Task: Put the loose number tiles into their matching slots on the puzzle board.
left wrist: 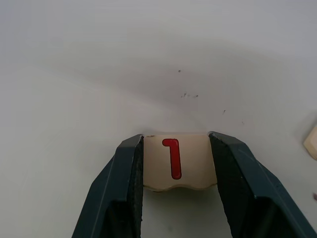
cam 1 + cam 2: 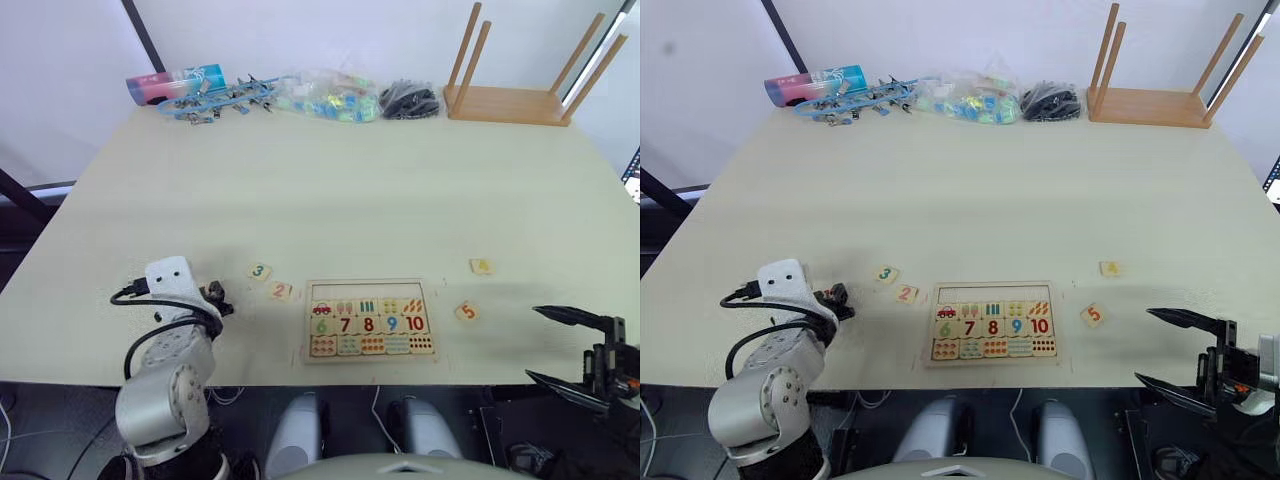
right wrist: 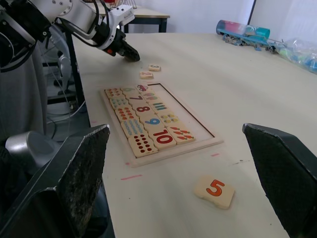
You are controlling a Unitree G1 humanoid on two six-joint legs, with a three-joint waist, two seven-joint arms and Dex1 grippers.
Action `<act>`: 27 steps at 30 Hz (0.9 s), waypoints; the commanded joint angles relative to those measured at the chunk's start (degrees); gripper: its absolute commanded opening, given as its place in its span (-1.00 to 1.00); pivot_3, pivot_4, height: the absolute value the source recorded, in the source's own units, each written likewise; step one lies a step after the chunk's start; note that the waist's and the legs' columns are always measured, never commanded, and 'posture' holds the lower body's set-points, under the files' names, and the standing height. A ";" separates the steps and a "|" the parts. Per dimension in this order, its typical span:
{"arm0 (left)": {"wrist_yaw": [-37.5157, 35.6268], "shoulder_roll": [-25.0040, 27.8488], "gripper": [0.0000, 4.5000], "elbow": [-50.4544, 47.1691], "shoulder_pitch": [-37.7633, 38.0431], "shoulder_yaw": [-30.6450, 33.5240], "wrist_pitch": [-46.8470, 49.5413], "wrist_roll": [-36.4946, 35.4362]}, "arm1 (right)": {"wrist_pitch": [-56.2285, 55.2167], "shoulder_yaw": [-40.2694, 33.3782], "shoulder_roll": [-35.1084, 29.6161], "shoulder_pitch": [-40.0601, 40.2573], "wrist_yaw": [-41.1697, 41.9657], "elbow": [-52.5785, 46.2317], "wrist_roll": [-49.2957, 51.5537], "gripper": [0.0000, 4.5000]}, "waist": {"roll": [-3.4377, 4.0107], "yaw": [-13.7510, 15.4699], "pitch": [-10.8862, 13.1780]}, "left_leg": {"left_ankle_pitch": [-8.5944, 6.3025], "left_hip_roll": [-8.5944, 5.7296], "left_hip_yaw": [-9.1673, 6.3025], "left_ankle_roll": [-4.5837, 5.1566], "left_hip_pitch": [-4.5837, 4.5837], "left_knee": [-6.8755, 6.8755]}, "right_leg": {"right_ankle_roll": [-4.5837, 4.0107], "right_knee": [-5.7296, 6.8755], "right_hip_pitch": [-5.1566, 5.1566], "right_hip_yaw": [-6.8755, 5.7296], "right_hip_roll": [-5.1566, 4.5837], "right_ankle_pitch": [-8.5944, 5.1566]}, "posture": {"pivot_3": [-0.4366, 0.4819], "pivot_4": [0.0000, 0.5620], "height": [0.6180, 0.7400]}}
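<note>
Four loose tiles lie on desk (image 2: pixel 350 190) around puzzle board (image 2: pixel 370 320). Left pincer (image 1: pixel 176 163) grips tile 1 (image 1: pixel 176 158). Right pincer (image 3: pixel 183 173) wide open, empty.

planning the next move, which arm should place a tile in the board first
Left. The left gripper is already shut on the 1 tile, beside the puzzle board. The right gripper is open and holds nothing.
</note>
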 commanded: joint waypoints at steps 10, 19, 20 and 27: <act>-4.34 0.82 0.98 -6.60 4.37 -2.82 -4.73 -1.03 | -2.67 0.63 -0.58 0.20 0.33 0.39 1.05 1.00 | 0.01 -0.14 0.00 | 0.00 0.03 0.00 0.00 -0.01 0.00 | -0.02 -0.02 -0.02 0.01 0.02 -0.01 | -0.05 -0.47 0.95; -23.91 17.63 0.98 1.38 10.41 2.58 -21.63 -6.69 | -3.44 0.47 1.03 0.10 0.18 0.18 0.54 1.00 | 0.04 0.05 0.00 | -0.01 0.06 -0.03 0.00 -0.04 0.00 | -0.05 -0.08 -0.03 -0.05 -0.07 -0.02 | -0.05 -0.47 0.95; -26.54 19.55 0.98 3.57 10.94 3.39 -24.45 -7.19 | -3.51 0.41 1.18 0.10 0.08 0.06 0.52 1.00 | 0.04 0.00 0.01 | -0.01 0.06 -0.02 -0.01 -0.03 -0.01 | -0.06 -0.08 -0.03 -0.04 -0.09 -0.03 | -0.05 -0.47 0.95; -50.88 32.39 0.98 25.36 10.98 4.06 -46.48 -12.12 | -3.57 0.23 2.08 1.03 -0.97 -1.75 0.32 1.00 | 0.12 0.01 0.03 | -0.01 0.09 0.00 -0.01 -0.08 -0.04 | -0.08 -0.16 -0.08 -0.10 -0.46 -0.03 | -0.05 -0.47 0.95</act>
